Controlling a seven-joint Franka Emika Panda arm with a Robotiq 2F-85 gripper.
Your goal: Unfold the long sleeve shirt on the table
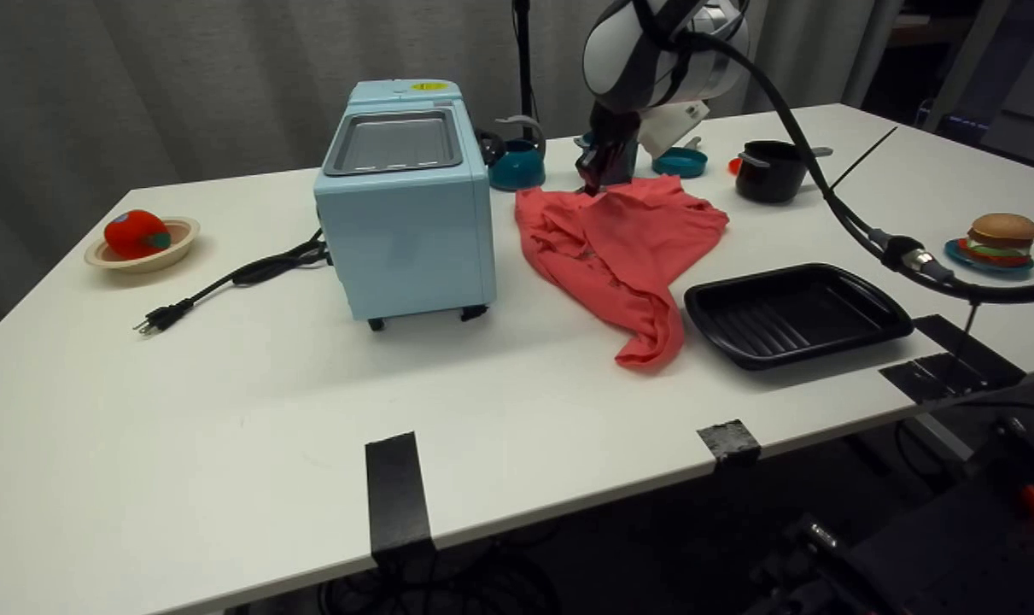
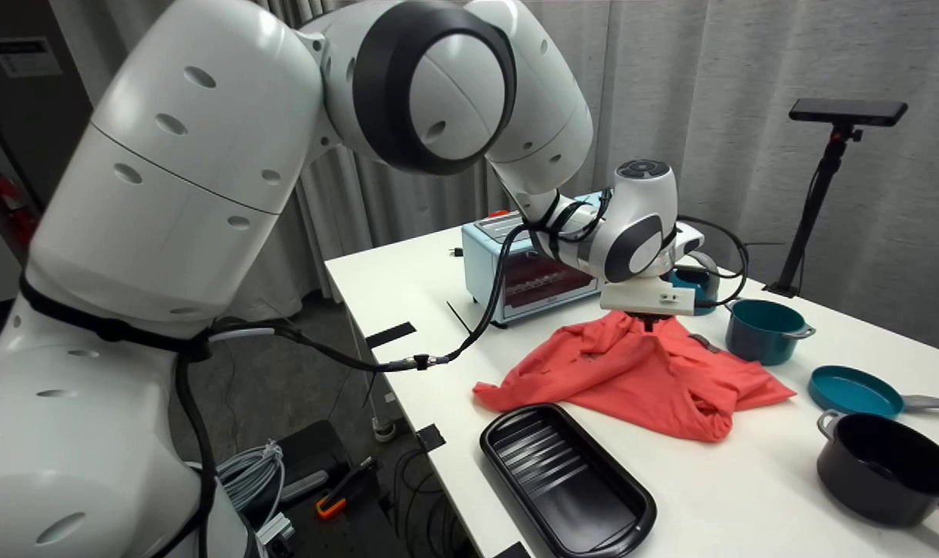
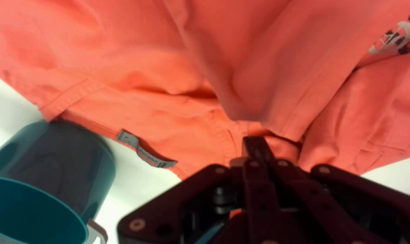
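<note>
1 coral-red long sleeve shirt, bunched on the white table, just beside the pale-blue toaster oven, gripper down at the shirt, fingers close together, cannot tell whether fabric is pinched between them

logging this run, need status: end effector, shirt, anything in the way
End effector shut at shirt, grip on cloth unclear. Shirt crumpled, not unfolded. Teal pot, tray close beside it, possibly obstructing.
</note>
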